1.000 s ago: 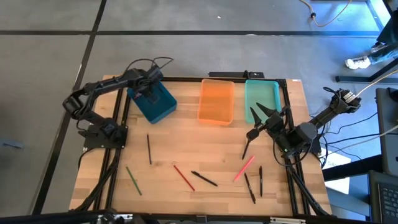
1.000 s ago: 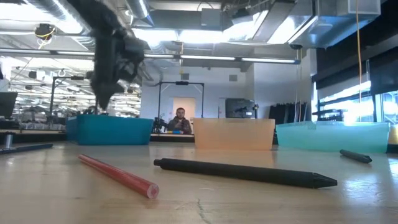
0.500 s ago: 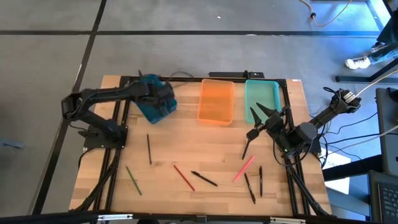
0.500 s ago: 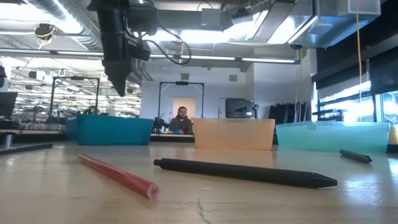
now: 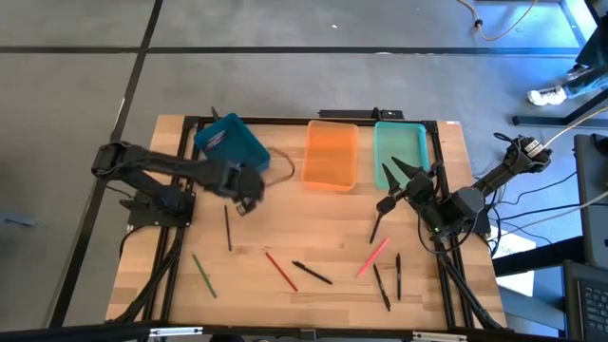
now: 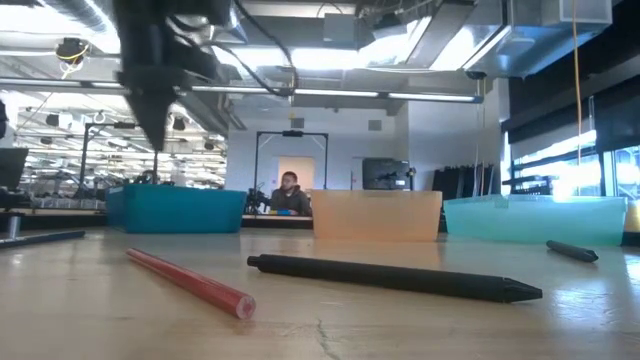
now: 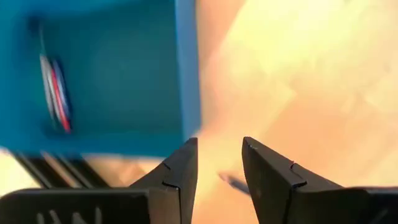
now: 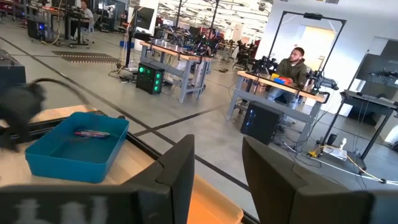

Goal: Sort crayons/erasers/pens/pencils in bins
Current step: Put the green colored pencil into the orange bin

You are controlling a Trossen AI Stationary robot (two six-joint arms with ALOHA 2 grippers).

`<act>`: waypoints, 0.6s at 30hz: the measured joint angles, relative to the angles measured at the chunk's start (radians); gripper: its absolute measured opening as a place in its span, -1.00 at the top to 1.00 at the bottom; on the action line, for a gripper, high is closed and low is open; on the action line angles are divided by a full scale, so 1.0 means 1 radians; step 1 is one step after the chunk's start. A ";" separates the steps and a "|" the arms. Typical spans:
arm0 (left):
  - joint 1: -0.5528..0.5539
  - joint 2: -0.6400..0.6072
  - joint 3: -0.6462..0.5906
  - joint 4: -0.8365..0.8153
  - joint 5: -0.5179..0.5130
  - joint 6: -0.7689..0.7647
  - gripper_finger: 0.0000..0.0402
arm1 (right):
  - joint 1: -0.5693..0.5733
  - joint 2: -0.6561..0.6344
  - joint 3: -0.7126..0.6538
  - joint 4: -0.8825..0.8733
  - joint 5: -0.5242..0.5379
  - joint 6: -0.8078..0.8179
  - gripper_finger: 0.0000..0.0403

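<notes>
Eight or so sticks are loose on the surface (image 5: pixel 313 228), the nearest to the left gripper (image 5: pixel 244 195) being a black stick (image 5: pixel 228 228) just below it, with the teal bin (image 5: pixel 233 148) behind it already holding a few. I'd line the jaws across that stick, drop straight down and pinch mid-length so it doesn't roll. Left jaws stand apart and empty, right gripper (image 5: pixel 388 173) waits with jaws apart near the mint bin (image 5: pixel 400 152); the left wrist view is blurry, so what's in the teal bin is hard to read.
</notes>
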 joint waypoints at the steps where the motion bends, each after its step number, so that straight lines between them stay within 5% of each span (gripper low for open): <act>1: -0.042 0.000 -0.001 -0.027 0.001 -0.065 0.40 | 0.000 0.000 0.000 0.000 0.000 0.000 0.31; 12: -0.335 0.000 -0.002 -0.154 0.068 -0.539 0.18 | 0.000 0.000 0.000 0.000 0.000 0.022 0.31; 18: -0.469 0.000 -0.002 -0.112 0.390 -0.661 0.15 | 0.000 0.000 0.000 0.000 0.000 0.073 0.31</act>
